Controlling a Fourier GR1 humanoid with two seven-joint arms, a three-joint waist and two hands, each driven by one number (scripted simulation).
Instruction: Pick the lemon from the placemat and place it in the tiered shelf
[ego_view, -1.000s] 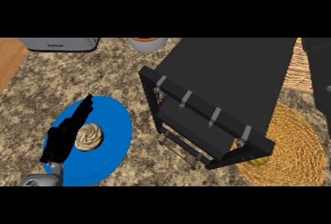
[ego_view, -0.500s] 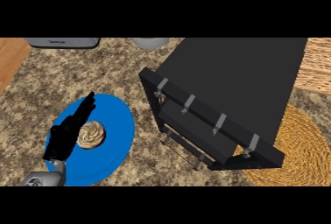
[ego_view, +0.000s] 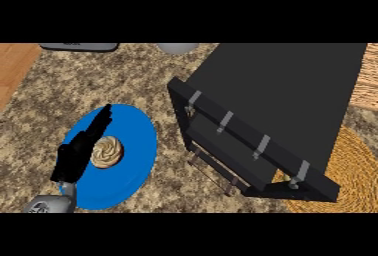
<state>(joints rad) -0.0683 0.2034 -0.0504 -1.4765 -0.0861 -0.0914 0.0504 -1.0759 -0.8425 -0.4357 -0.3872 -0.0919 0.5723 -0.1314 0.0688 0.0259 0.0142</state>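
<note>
Left hand (ego_view: 77, 155), fingers straight and relaxed, lies over the blue plate (ego_view: 136, 150) (beside a swirled pastry (ego_view: 108, 151)). Tiered shelf (ego_view: 280, 100) overlaps the woven placemat (ego_view: 347, 175); the lemon's position cannot be told.

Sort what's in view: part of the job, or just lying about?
Job: tiered shelf; woven placemat; left robot hand, open, at left; lemon not visible.
Lying about: blue plate; swirled pastry on it; grey round object, top edge.
</note>
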